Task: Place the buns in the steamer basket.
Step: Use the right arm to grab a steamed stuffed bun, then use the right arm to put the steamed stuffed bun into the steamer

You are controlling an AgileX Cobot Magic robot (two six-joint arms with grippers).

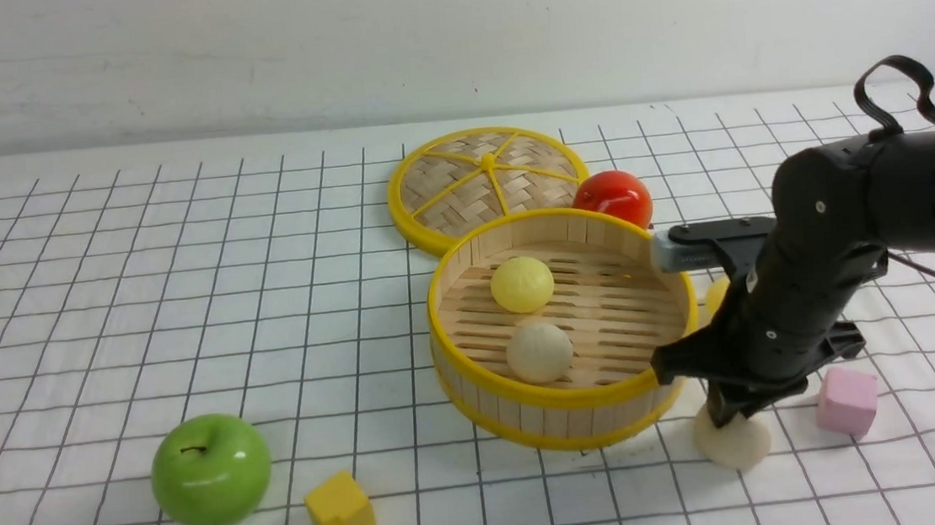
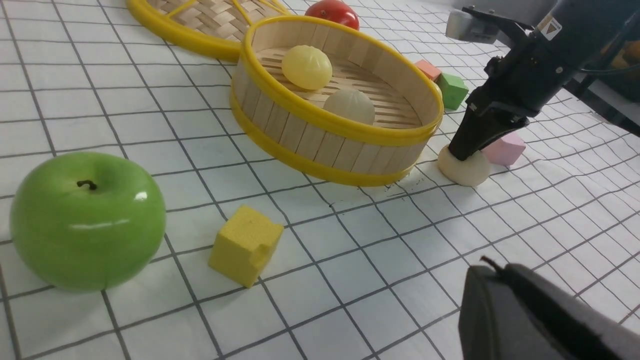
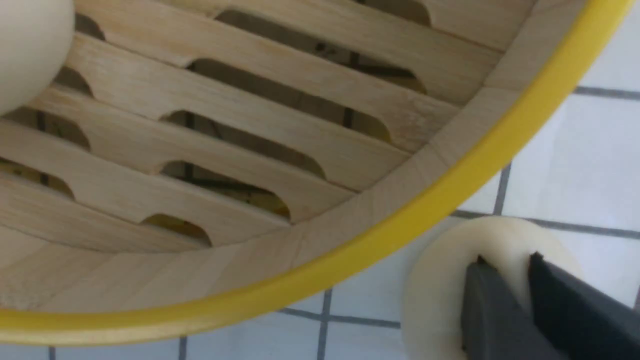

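Front view gives us the steamer basket (image 1: 568, 391) standing right of centre on the checked tablecloth (image 1: 101, 328). Two of the buns lie on its slatted floor. The yellow bun (image 1: 523, 284) is on the far side and the beige bun (image 1: 540, 352) is nearer to us; we cannot tell whether they touch.

A loose bun (image 1: 737, 444), off-white, sits on the cloth just beside the basket's near right wall. The right gripper (image 1: 725, 419) points down onto its top. In the right wrist view we see its two dark fingers (image 3: 492, 310) drawn almost together, with a thin strip of the bun's top pinched between them.

A fourth bun (image 1: 716, 296), yellow, peeks out at the basket's right, mostly hidden behind the right arm.

The flat woven lid (image 1: 486, 180) lies on the far side of the basket, its near edge hidden behind the basket's rim. A red tomato (image 1: 612, 197) sits just beyond the far right rim.

At the near left we find a green apple (image 1: 211, 471), with a yellow cube (image 1: 339, 510) just to its right. A pink cube (image 1: 847, 401) lies right of the loose bun.

In the left wrist view, the two dark fingertips of the left gripper (image 2: 520, 310) show. They are all but closed.
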